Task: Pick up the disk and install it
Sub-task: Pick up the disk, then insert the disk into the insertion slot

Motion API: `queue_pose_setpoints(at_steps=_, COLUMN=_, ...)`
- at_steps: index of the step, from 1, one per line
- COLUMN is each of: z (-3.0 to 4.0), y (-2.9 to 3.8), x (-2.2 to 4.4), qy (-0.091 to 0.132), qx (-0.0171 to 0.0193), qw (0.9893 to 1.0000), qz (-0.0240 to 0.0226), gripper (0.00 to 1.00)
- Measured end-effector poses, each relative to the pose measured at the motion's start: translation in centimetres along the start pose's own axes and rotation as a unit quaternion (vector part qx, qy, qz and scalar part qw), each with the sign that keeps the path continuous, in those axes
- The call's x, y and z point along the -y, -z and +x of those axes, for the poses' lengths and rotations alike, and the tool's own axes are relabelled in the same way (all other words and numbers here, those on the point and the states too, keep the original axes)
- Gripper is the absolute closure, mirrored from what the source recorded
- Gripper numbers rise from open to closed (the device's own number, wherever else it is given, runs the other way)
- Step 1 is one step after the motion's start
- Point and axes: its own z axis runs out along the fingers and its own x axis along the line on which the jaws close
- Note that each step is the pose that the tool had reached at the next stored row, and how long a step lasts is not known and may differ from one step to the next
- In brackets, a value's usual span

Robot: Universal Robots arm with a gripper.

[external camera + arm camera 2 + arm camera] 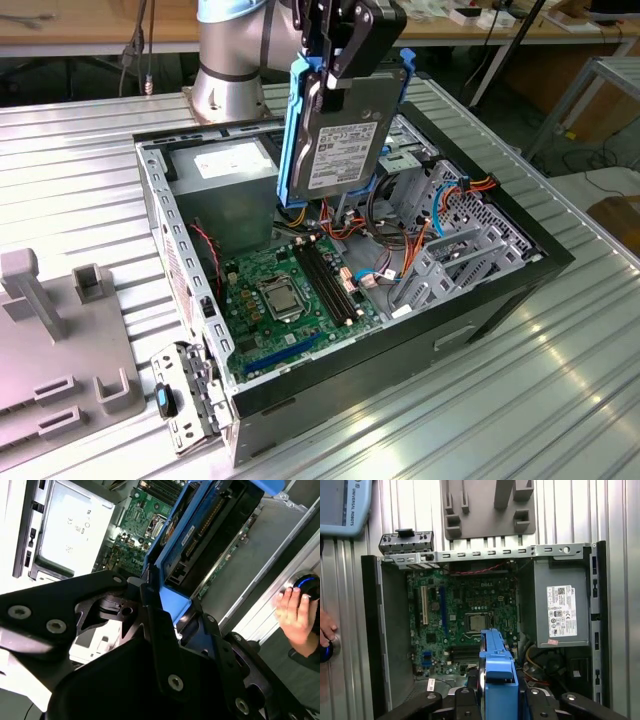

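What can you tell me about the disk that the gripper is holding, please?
The disk is a flat rectangular drive with a grey metal body, a pale label on its face and bright blue plastic rails along its long edges. It hangs on edge, slightly tilted, above the open computer case, clear of the motherboard below. The black gripper clamps its upper end; nothing else appears to touch it.

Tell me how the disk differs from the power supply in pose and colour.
The disk hangs upright in the gripper above the case; the power supply sits mounted inside it. The disk has blue rails; the power supply is plain grey. Both carry a white label.
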Motion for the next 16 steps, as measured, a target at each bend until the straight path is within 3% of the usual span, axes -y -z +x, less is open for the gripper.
queue_pose_setpoints(at_steps=13, z=0.08, y=-0.01, x=0.03, qy=0.0, qx=0.0, qw=1.0, qz=0.0, gripper=0.63)
queue_pose_setpoints(at_steps=16, z=0.03, y=-0.03, x=0.89, qy=0.0, qx=0.0, qw=1.0, qz=0.0, gripper=0.63)
